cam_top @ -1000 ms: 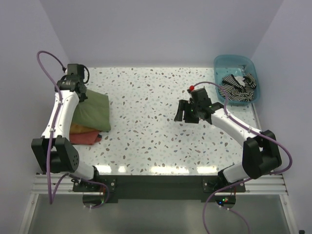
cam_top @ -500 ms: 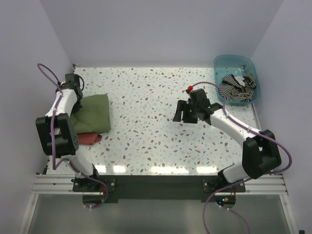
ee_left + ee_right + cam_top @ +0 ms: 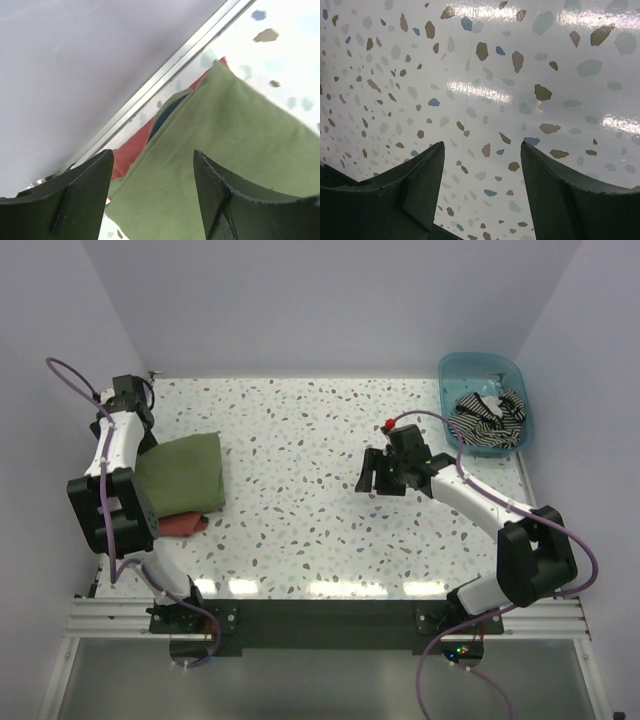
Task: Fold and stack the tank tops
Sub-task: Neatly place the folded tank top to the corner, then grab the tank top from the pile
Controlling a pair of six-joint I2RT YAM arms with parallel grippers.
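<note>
left gripper (image 3: 152, 155) back — wall (image 3: 75, 60) just beside

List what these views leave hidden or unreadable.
Top external: olive-green tank top covers most of a red garment.
Top external: striped tank top lies bunched in the teal bin; shape unreadable.
Left wrist: no chest print shows; the frame cuts the cloth off.

Bare table (image 3: 300, 440) centre passable, folded olive tank top (image 3: 188, 472) at left edge, bin (image 3: 478, 358) far-right corner.
</note>
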